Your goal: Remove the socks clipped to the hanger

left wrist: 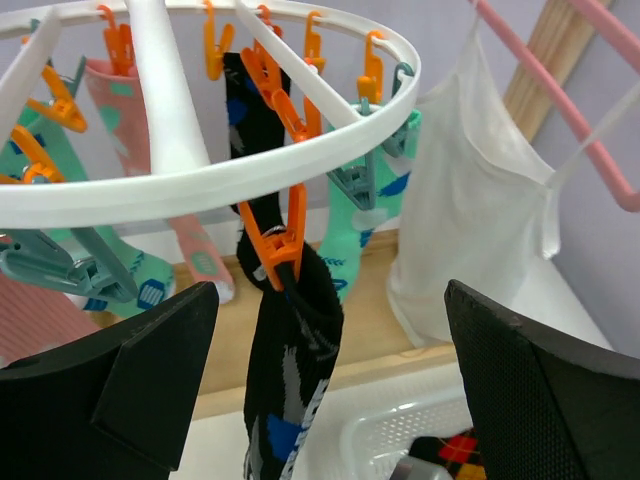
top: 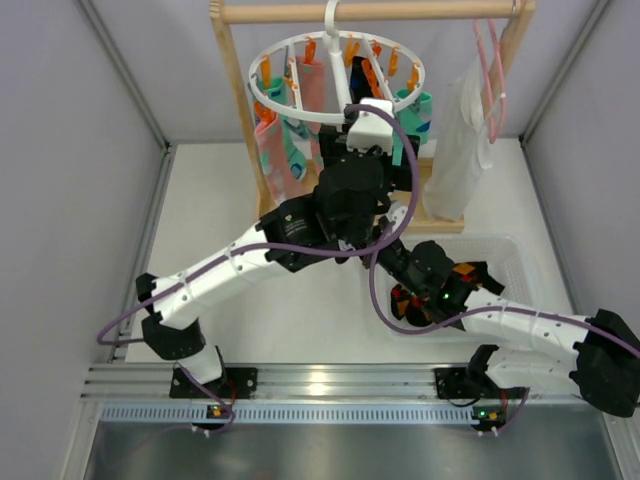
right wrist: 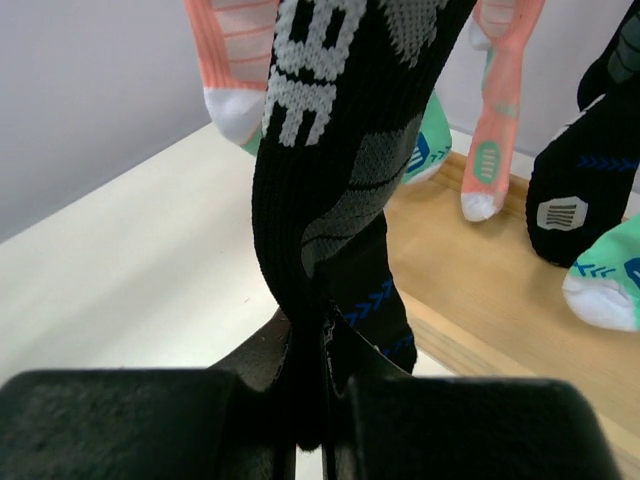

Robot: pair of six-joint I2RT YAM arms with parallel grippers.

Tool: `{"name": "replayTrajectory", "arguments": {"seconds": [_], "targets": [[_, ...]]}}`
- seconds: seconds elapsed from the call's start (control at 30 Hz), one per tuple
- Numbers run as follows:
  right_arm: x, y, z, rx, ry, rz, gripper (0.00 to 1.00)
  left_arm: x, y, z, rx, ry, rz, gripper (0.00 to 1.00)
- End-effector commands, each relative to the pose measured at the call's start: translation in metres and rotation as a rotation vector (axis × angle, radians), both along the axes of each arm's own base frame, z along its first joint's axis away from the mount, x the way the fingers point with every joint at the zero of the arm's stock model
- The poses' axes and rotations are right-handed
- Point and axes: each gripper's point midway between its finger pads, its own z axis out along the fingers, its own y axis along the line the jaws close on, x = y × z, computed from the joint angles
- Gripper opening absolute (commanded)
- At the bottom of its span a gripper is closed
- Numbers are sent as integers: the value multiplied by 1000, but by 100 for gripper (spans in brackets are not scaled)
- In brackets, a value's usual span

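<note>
Under the hanger (left wrist: 200, 185), the right end effector (right wrist: 315, 400) is pinching shut on a clipped black sock (right wrist: 330, 150) (overhead, the left arm (top: 250, 260) is hiding this). The left end effector (left wrist: 330, 340) is gaping wide, empty, straddling that sock below its orange clip (left wrist: 272, 255). A white garment (left wrist: 470, 230) is hanging right of the hanger, over the white counter (top: 200, 200).

In your right wrist view you can read just one marking, big white block letters that look like "BE", the row running off the top edge of the frame, knitted into the black sock (right wrist: 340, 200) before the camera.
</note>
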Motion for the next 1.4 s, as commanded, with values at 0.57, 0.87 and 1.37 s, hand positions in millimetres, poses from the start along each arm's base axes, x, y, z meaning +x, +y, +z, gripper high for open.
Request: {"name": "replayTrajectory", "arguments": {"seconds": [0.57,0.87,1.37], "targets": [[-13,21,33,68,-48,46,0,58,24,0,58,-9,154,92],[-21,28,23,47,-34,94,0,78,17,9,23,-24,128,81],[-26,25,12,27,-25,90,0,88,18,7,-23,-12,119,33]]}}
